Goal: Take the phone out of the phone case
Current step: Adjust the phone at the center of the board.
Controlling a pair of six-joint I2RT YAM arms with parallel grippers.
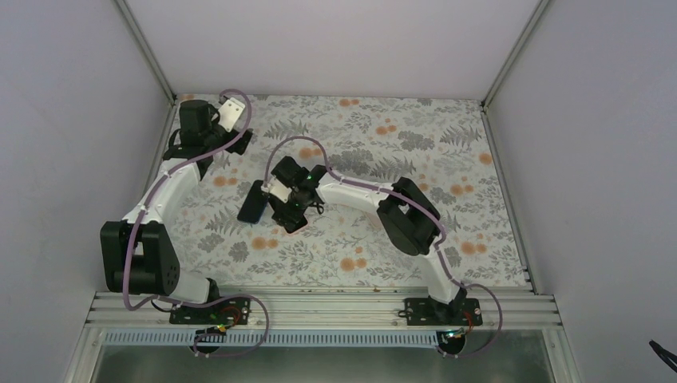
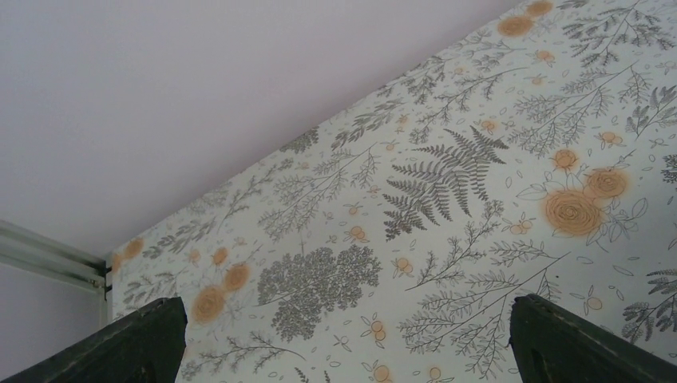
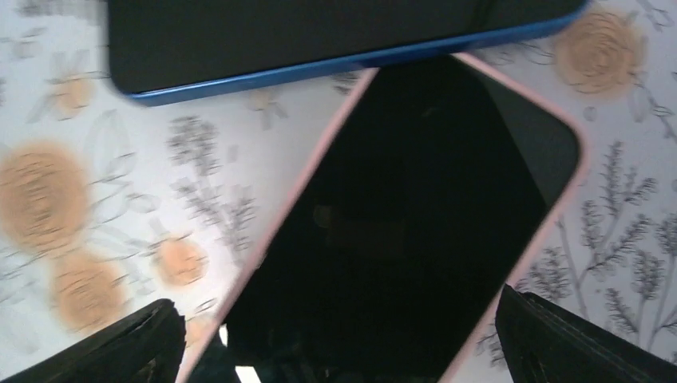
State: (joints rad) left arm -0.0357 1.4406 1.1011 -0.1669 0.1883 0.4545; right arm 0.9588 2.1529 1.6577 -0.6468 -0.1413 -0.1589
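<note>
We see white links and black joints on the left arm (image 1: pixel 169 187) and the right arm (image 1: pixel 355 192). Mauve cables (image 1: pixel 297 139) trail along both, and the jaws are dark.

The table (image 1: pixel 383 159) is a flat top wholly covered by a pale print of grey ferns, leaves and orange blossoms. On it lies a dark phone (image 3: pixel 319 32) with a blue edge, flat on the print, and just beside it lies the phone case (image 3: pixel 399 239), pink-rimmed and dark inside, also flat on the print. The case sits askew to the phone, slanting away from the phone's long blue edge with one rounded corner right up against that edge; whether the two touch or overlap there cannot be told.
</note>
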